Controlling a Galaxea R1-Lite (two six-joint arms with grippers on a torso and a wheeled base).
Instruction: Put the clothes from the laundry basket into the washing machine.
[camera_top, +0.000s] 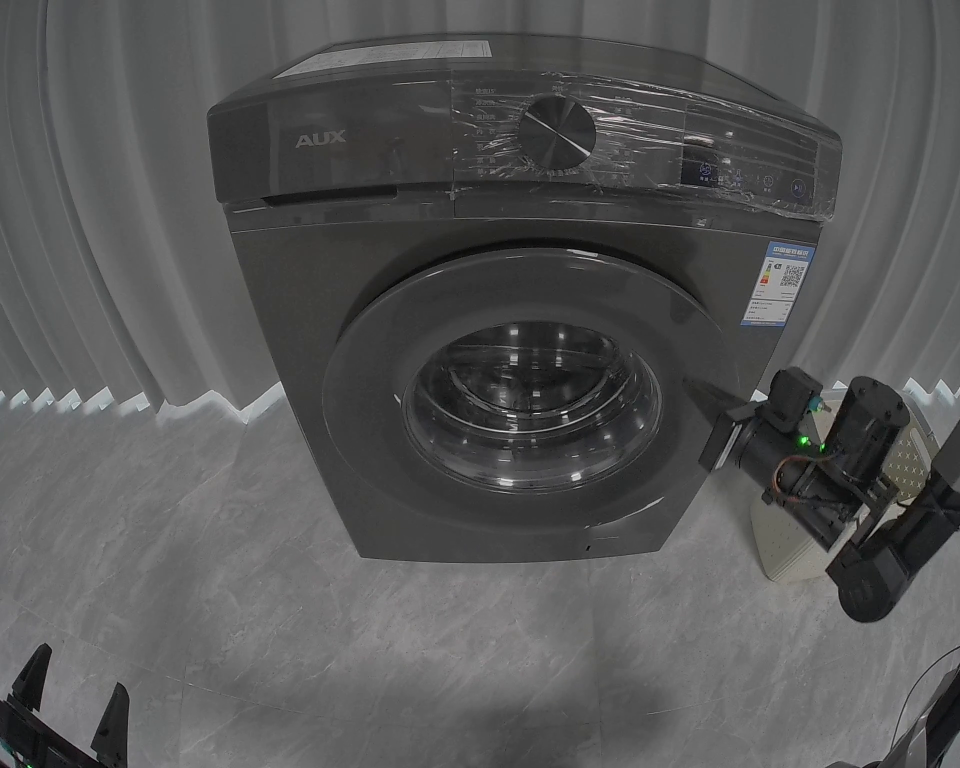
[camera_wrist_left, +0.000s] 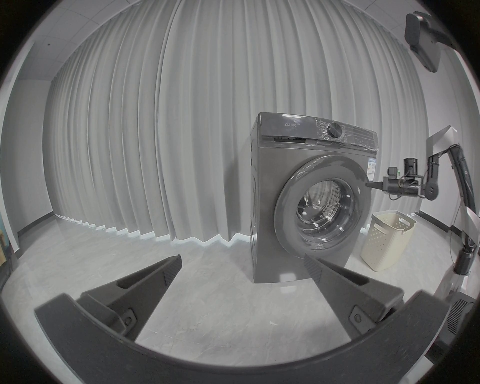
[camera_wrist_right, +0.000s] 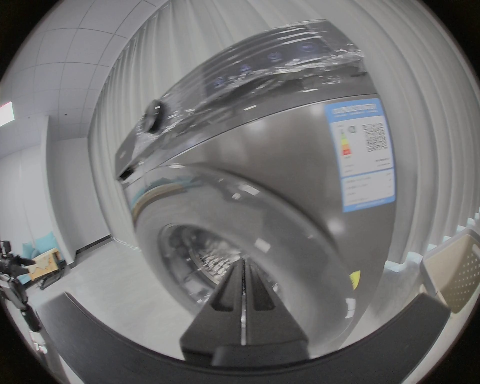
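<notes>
Right arm (camera_top: 800, 460) outstretched, jaws together at washing machine (camera_top: 300, 300) door

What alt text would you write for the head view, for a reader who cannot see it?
A grey washer stands centre, its round door shut. The right gripper, shut, points at the door's right edge, with a pale basket behind that arm; the left gripper is open at lower left.

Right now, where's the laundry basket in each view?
Head view: laundry basket on the floor right of the washing machine, behind the right arm.
Left wrist view: laundry basket on the floor beside the machine.
Right wrist view: laundry basket past the machine's corner.
Shared landmark: the label on the machine's front.
</notes>
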